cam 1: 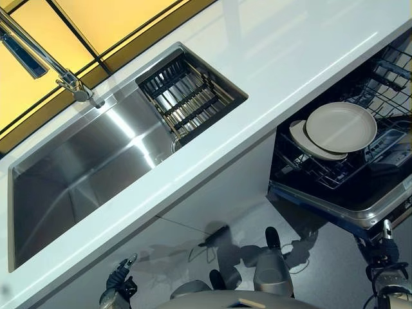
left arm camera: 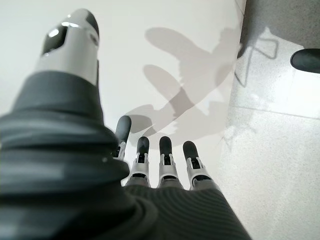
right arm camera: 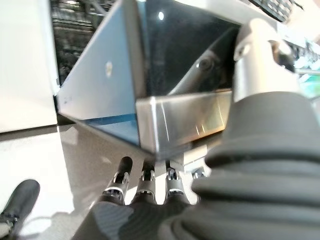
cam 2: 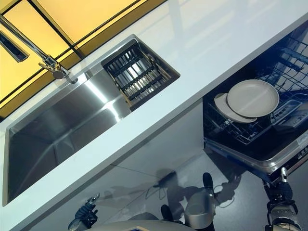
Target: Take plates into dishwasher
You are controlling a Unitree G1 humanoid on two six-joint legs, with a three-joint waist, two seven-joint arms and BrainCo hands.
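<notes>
Faucet (cam 1: 38,58) at far left, chrome, its spout running off the upper-left corner, base at the back rim of the sink (cam 1: 71,187). Sink is stainless, sunk into the white counter (cam 1: 270,58). A dark wire drain basket (cam 1: 187,93) sits in the sink's right end, no dishes showing in it.

Left hand (cam 1: 116,283) hangs low at the bottom left, below the counter edge, in front of the white cabinet front (left arm camera: 165,45). Wrist view: fingers (left arm camera: 167,150) straight and relaxed, thumb apart, holding nothing, not touching the cabinet as far as I can tell.

Right of centre, under the counter, the dishwasher (cam 1: 360,206) is open with its lower rack (cam 1: 322,174) pulled out. Two plates in the rack: a round beige plate (cam 1: 341,127) on top, overlapping a second plate (cam 1: 302,138) of the same colour that shows only as a rim at its left and lower side. Both lie tilted on the rack wires, touching each other. More dark rack wire behind them toward the upper right.

Right hand (cam 1: 385,254) is at the bottom right, just beside the dishwasher's front lower corner. Wrist view: fingers (right arm camera: 145,182) extended toward the underside of the steel door edge (right arm camera: 180,120), not wrapped round anything; contact with the metal can't be confirmed. Nothing in this hand either.

Grey floor (cam 1: 322,270) below.
</notes>
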